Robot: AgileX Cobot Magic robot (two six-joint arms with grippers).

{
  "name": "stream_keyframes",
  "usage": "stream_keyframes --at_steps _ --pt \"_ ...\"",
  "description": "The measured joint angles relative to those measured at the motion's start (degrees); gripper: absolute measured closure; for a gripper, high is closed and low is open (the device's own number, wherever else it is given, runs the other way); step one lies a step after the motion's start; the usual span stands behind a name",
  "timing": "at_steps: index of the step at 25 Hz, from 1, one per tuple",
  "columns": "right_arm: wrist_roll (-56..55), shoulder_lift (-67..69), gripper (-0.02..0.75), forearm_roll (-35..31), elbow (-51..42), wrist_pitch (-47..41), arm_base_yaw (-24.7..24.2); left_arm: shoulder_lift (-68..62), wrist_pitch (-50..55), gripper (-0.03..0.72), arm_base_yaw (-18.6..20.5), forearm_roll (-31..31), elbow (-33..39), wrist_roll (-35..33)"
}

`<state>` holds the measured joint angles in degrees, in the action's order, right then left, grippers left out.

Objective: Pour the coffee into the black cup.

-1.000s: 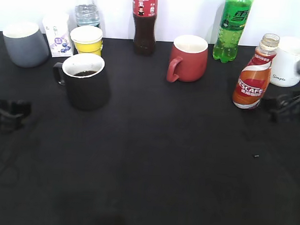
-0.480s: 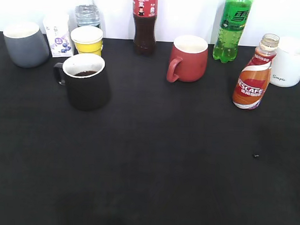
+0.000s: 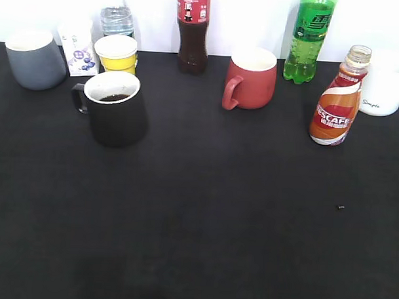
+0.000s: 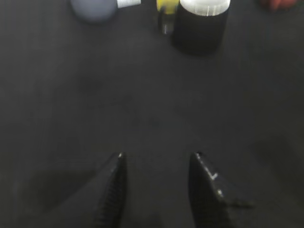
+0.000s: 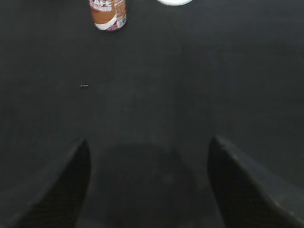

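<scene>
my left gripper (image 4: 156, 190) and right gripper (image 5: 147, 185) both hang spread and empty. the coffee (image 3: 337, 102) stands uncapped by the white mug (image 3: 384, 87), well apart from the black cup (image 3: 114, 107); a careless grab could tip it

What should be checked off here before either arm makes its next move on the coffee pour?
1. Coffee bottle upright and uncapped, standing free: ok.
2. Black cup upright, mouth unobstructed: ok.
3. Dark liquid already in the cup; whether the pour is complete: cannot tell.
4. Right end effector open and empty, bottle ahead of it: ok.
5. Left end effector open, clear of the cup: ok.
6. Neighbours crowding the bottle, white mug just behind it: not ok, tight for a grasp.
</scene>
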<state>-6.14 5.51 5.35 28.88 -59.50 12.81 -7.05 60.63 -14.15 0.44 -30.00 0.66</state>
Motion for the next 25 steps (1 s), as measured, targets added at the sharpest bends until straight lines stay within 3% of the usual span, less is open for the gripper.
stream_keyframes --at_steps 9,12,16,21,25 --pt "3.8 0.0 0.146 -2.7 -0.1 -0.1 0.0 0.0 0.2 0.379 0.0 0.1 0.0 0.0" --pt "3.8 -0.2 0.146 -2.8 -0.1 -0.1 -3.0 0.1 0.2 0.381 0.2 0.2 0.0 0.0" --pt "3.8 -5.8 0.146 -2.8 -0.1 -0.1 -12.6 3.5 0.2 0.381 6.1 0.1 0.1 0.0" --pt "3.8 -6.0 0.148 -2.8 -0.1 -0.1 -13.3 7.5 0.2 0.381 13.1 0.1 0.1 0.0" --pt "3.8 -6.0 0.147 -2.8 -0.1 -0.1 -13.3 7.5 0.2 0.381 13.8 0.0 0.1 0.0"
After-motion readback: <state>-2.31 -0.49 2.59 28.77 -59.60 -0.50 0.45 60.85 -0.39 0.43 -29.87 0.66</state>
